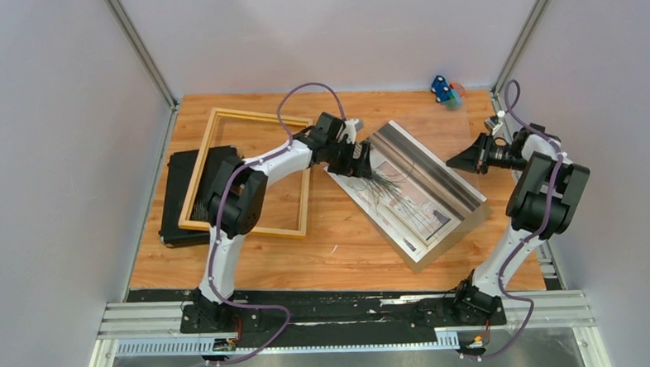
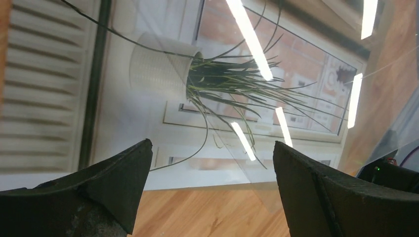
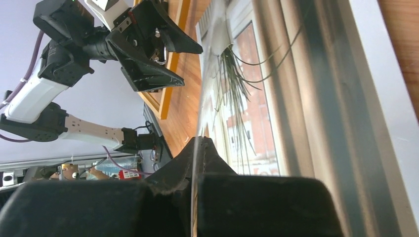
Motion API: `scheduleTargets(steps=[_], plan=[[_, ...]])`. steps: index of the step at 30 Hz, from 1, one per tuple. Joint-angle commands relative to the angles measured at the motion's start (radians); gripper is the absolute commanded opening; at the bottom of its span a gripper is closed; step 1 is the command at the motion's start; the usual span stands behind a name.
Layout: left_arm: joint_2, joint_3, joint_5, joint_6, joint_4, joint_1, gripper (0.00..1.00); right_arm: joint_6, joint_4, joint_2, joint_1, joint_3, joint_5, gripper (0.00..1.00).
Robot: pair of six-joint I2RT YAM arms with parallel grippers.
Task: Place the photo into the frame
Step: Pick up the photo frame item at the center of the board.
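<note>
Photo (image 1: 426,200) flat, glossy rectangle; right claw (image 1: 457,162) pinches thin clear sheet (image 3: 200,113); left claw (image 1: 355,159) spread wide, empty

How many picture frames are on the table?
1. The frame lies flat at the table's far left, its left rail resting on the black case. No other shows; none seems hidden.

No legible text, labels or numbers
</note>
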Motion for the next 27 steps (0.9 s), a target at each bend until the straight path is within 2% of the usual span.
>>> scheduleTargets(steps=[1,9,15,23,27], plan=[[-0.142,0.023,-0.008,0.091,-0.035,0.031,1.0,0.03,0.012,-0.081,-0.006,-0.009,-0.106,0.0],[-0.292,-0.002,-0.01,0.175,-0.117,0.14,1.0,0.103,0.034,-0.172,-0.004,-0.006,-0.17,0.0],[-0.414,-0.019,-0.077,0.201,-0.219,0.271,1.0,0.172,0.082,-0.23,0.018,-0.024,-0.192,0.0],[-0.528,-0.043,-0.344,0.371,-0.413,0.468,1.0,0.364,0.246,-0.324,0.088,-0.047,-0.192,0.0],[-0.511,-0.015,-0.417,0.471,-0.484,0.577,0.99,0.473,0.348,-0.378,0.166,-0.069,-0.178,0.0]])
